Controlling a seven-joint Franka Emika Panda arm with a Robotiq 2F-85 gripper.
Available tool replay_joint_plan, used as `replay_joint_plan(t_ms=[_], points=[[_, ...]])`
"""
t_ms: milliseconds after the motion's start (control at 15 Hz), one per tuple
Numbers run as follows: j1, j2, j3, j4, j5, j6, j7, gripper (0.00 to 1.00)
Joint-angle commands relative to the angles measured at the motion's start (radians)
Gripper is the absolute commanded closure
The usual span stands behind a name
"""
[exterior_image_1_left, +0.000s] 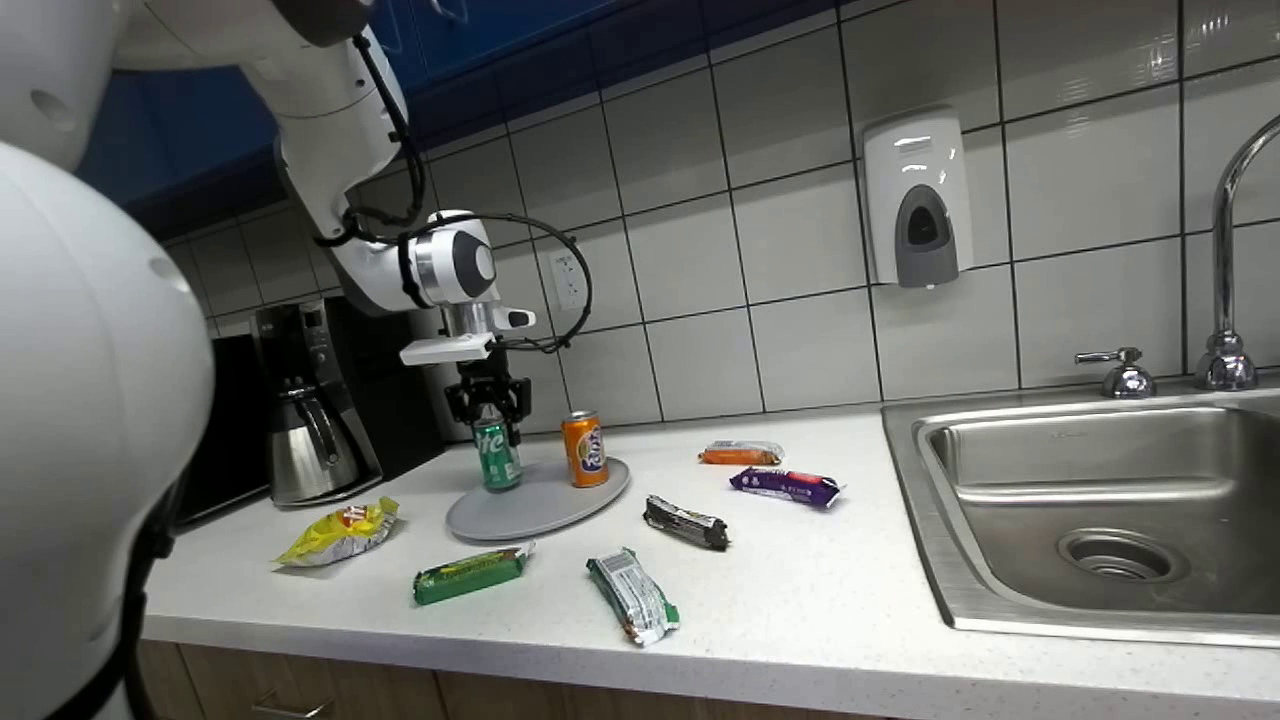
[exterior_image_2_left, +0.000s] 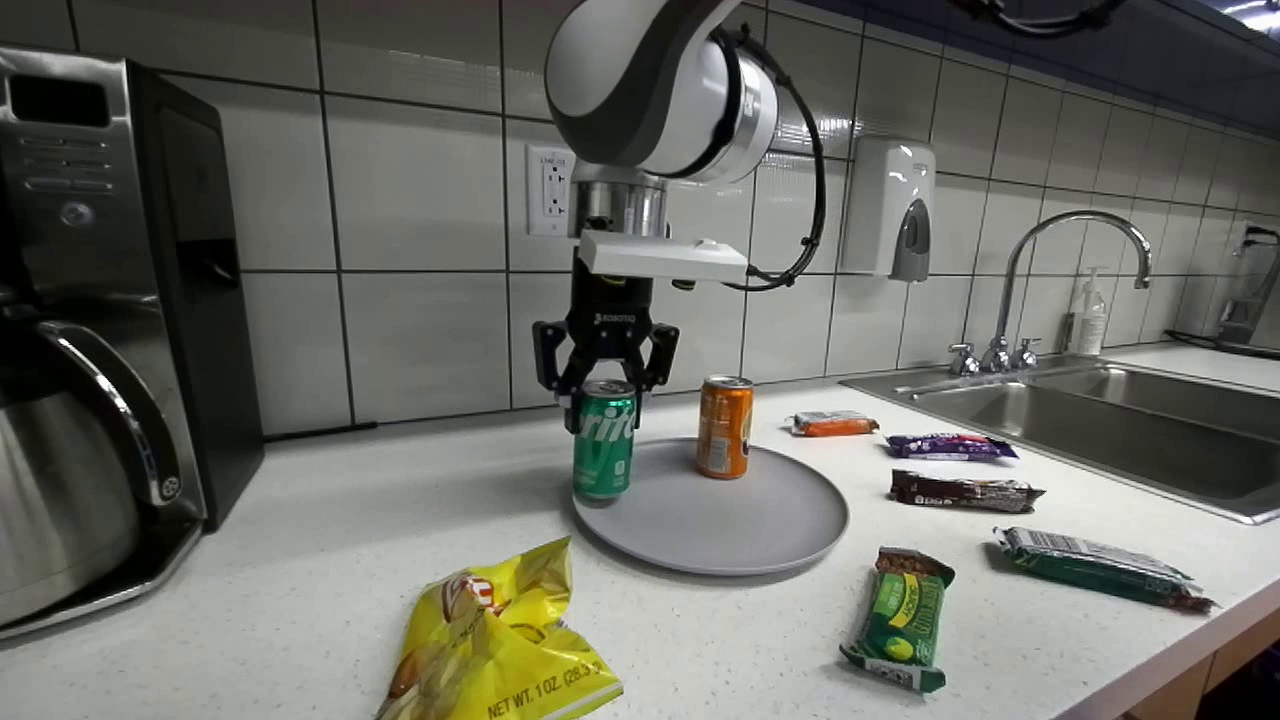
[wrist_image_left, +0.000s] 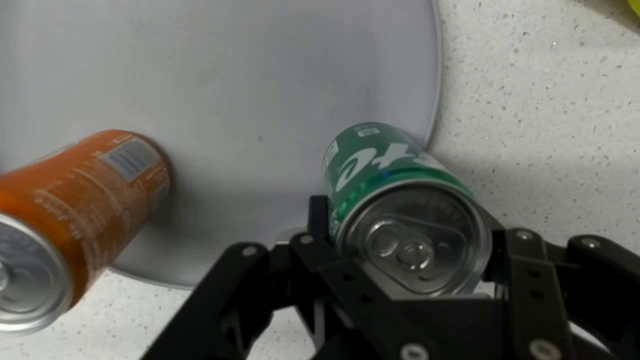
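One green can (exterior_image_2_left: 603, 460), clamped upright in the gripper (exterior_image_2_left: 605, 416), over the edge of the gray plate (exterior_image_2_left: 730, 535); can't tell if its base touches. Orange can (exterior_image_2_left: 725, 430) stands on the plate just beside the gripper, not touching it. Pull tab (wrist_image_left: 415, 254) inside the grip reads only in wrist view. Yellow bag (exterior_image_1_left: 343, 535) near the gripper: whole in an exterior view, corner sliver in wrist. Sink drain (exterior_image_1_left: 1122, 556) and soap bottle (exterior_image_2_left: 1090, 318), well apart from the gripper, never share a view.

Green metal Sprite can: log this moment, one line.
black gripper: closed on Sprite can; upright at edge of grey round plate; orange metal Fanta can: on plate
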Motion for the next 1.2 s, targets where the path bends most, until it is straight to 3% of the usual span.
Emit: replay_joint_plan(t_ms=[0,1133], points=[[0.003,0.057,0.01,0.105,-0.005,-0.03,-0.038,0.62],[0.017,0.093,0.03,0.254,0.001,-0.096,-0.092,0.62]])
